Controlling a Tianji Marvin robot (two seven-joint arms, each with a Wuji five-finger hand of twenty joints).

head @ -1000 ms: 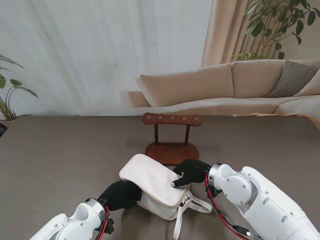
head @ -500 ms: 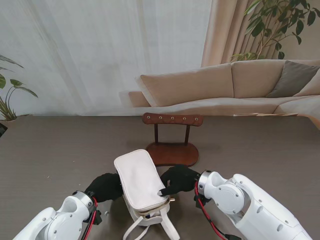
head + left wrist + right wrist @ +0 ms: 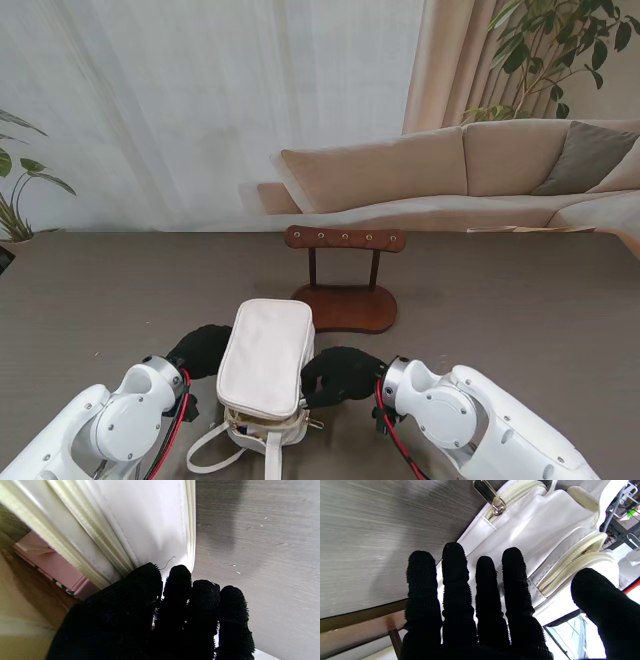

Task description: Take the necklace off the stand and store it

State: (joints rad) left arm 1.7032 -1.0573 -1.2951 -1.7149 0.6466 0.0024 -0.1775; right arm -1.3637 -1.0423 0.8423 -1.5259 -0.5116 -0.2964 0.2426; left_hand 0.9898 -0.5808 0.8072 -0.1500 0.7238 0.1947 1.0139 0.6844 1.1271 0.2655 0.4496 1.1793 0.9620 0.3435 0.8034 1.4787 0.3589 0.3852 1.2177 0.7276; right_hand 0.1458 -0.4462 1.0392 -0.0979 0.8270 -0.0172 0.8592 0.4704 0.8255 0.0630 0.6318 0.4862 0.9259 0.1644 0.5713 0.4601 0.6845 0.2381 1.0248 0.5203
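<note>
The white bag [image 3: 264, 362] sits in the middle of the bench [image 3: 520, 300], with the left hand [image 3: 200, 348] at its 9 o'clock and the right hand [image 3: 338, 374] at its 3 o'clock. The stand [image 3: 344, 290] blocks 12 o'clock. Wide bare bench lies far left and right.

No readable text, label, brand, number or sign in any view; white bag [image 3: 264, 360] and wooden stand [image 3: 345, 270] carry no lettering.

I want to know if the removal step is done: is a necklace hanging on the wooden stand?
No, in the stand view the wooden stand shows its pegged bar and two posts bare, with nothing hanging from them.
</note>
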